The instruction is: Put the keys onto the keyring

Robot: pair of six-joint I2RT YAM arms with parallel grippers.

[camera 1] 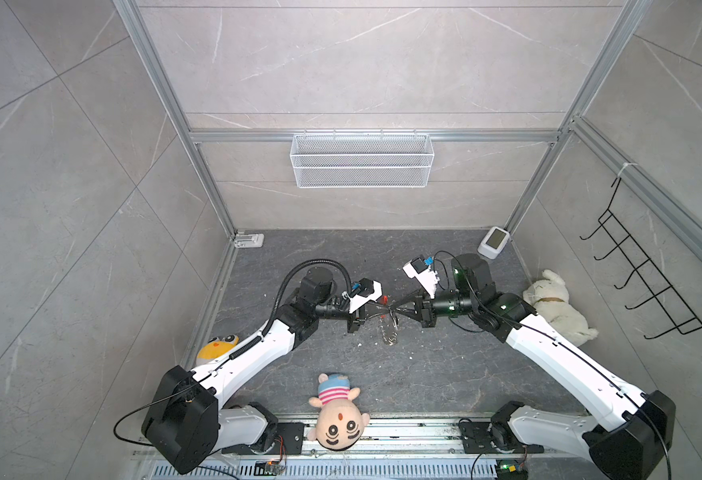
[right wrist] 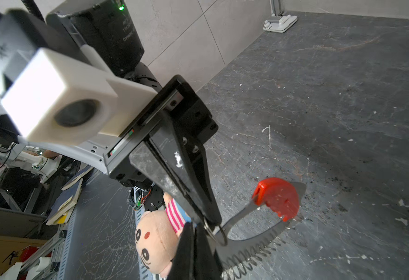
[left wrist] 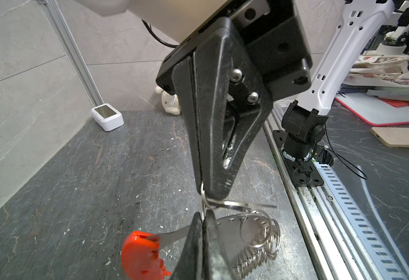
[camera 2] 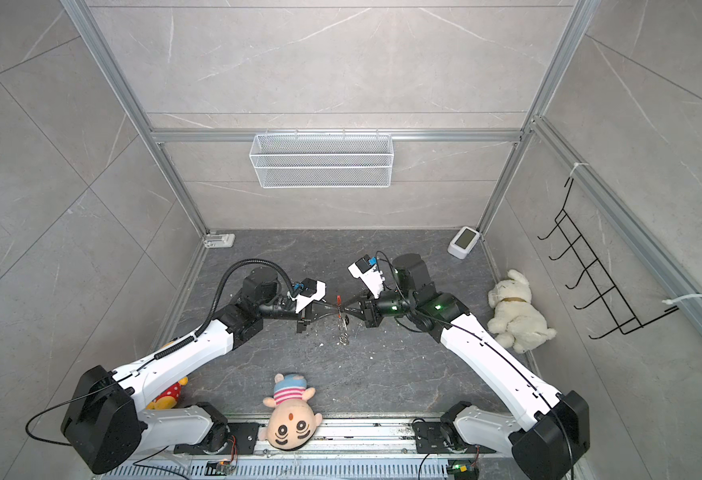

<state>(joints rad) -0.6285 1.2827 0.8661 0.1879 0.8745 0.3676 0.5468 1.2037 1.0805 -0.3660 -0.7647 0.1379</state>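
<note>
**Bimanual cell, overhead and wrist views.** A dark stone-patterned counter (camera 1: 445, 374) is walled with grey tile and aluminium framing. The left arm (camera 1: 258, 353) and the right arm (camera 1: 557, 357) reach in from the near rail and meet tip to tip over the counter's middle.

A white mesh basket (camera 1: 362, 160) hangs on the back wall, and a black hook rack (camera 1: 648, 274) hangs on the right wall. Three plush toys lie at the edges:
- a white dog (camera 1: 557, 307) beside the right arm;
- a doll in a striped cap (camera 1: 339, 419) at the near rail between the arm bases;
- a yellow toy (camera 1: 216, 347) partly under the left arm.

A small white device with a screen (camera 1: 494, 241) stands in the far right corner.

The left claw (left wrist: 202, 218) is closed, clamped on the flat metal band of the keyring (left wrist: 237, 223). The keyring hangs clear of the counter between the two claws at mid-scene. The right claw (left wrist: 207, 191) is likewise closed, pinching a small silver ring (left wrist: 219, 203) just beside the left claw's tips.

A red plastic segment (right wrist: 277, 198) caps the band on the far side of the claws. A row of silver rings (left wrist: 259, 247) dangles toward the near side. The keys cannot be made out in any view.
</note>
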